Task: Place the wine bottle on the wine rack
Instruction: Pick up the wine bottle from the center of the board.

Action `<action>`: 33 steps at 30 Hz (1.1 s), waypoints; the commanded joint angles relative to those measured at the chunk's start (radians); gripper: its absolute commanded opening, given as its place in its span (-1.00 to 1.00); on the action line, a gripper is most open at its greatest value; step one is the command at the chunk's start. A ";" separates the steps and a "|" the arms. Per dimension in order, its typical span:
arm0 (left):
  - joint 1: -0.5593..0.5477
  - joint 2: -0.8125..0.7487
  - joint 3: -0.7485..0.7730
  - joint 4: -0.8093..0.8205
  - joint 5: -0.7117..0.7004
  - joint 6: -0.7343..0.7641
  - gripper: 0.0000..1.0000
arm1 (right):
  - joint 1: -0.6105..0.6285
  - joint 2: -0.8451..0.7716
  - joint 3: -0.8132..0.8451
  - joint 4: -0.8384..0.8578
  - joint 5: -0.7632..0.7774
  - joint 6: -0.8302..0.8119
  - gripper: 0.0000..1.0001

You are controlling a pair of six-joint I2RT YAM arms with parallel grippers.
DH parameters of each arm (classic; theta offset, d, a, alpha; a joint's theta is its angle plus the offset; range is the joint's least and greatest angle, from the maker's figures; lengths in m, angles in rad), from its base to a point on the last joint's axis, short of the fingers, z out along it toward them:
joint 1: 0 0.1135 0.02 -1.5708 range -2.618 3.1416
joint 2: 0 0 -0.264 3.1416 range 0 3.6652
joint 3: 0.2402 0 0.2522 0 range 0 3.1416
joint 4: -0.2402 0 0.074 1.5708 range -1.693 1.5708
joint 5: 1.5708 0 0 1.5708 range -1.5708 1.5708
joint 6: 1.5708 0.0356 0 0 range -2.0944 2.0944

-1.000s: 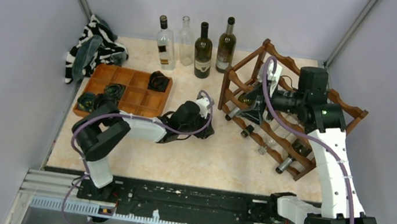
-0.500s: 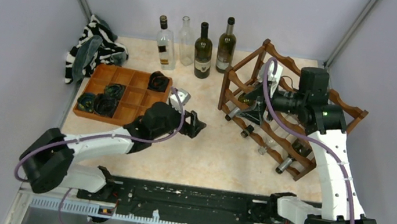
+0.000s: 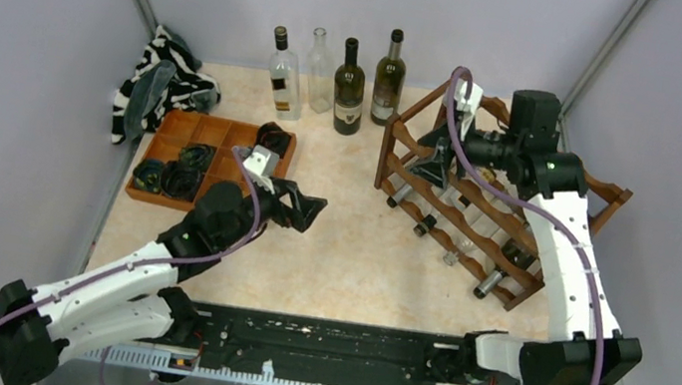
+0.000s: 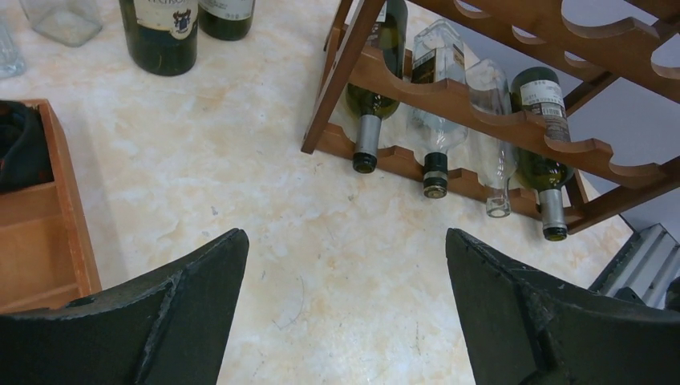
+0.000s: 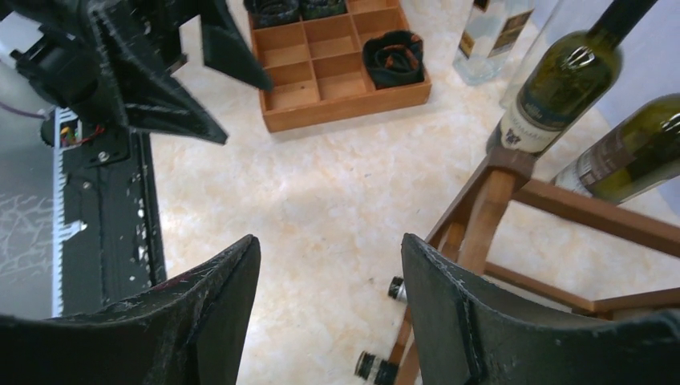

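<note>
The dark reddish-brown wine rack [image 3: 506,211] stands at the right, with several bottles lying on its lower rails [image 4: 437,88]. Several more bottles stand upright at the back, among them two dark green wine bottles [image 3: 349,88] [image 3: 389,78] and two clear ones [image 3: 285,76]. My left gripper [image 3: 299,209] hovers over bare tabletop left of the rack, open wide and empty [image 4: 345,234]. My right gripper [image 3: 424,167] hangs over the rack's left end, open with nothing between its fingers [image 5: 330,238]. The rack's corner post [image 5: 489,200] is just beyond the tip of the right gripper's right finger.
An orange-brown compartment tray [image 3: 241,171] with dark rolled items sits at the left, close behind my left gripper. A black-and-white cloth [image 3: 161,82] lies in the back left corner. Purple-grey walls close in three sides.
My left gripper has opened wider and drawn back to the left, its arm swinging low toward the near left. My right gripper has risen slightly over the rack's left end.
</note>
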State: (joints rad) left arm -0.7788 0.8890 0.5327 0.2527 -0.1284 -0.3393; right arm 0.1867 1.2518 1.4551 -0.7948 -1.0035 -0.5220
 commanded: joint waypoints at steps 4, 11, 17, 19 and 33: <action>0.004 -0.149 -0.112 -0.051 -0.055 -0.090 0.96 | 0.003 0.123 0.183 0.129 0.048 0.034 0.29; 0.004 -0.278 -0.212 0.005 -0.106 -0.112 0.97 | 0.013 0.268 0.326 0.270 0.171 0.145 0.29; 0.004 -0.334 -0.248 0.033 -0.143 -0.100 0.96 | 0.013 0.442 0.451 0.358 0.315 0.216 0.40; 0.004 -0.346 -0.254 0.035 -0.149 -0.097 0.97 | 0.015 0.507 0.511 0.360 0.346 0.237 0.41; 0.004 -0.385 -0.290 0.073 -0.186 -0.057 0.97 | 0.057 0.890 0.868 0.437 0.495 0.378 0.46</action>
State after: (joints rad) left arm -0.7788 0.5156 0.2497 0.2871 -0.2863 -0.4221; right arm 0.2146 2.0876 2.2059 -0.4404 -0.5583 -0.1890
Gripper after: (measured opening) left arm 0.984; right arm 0.727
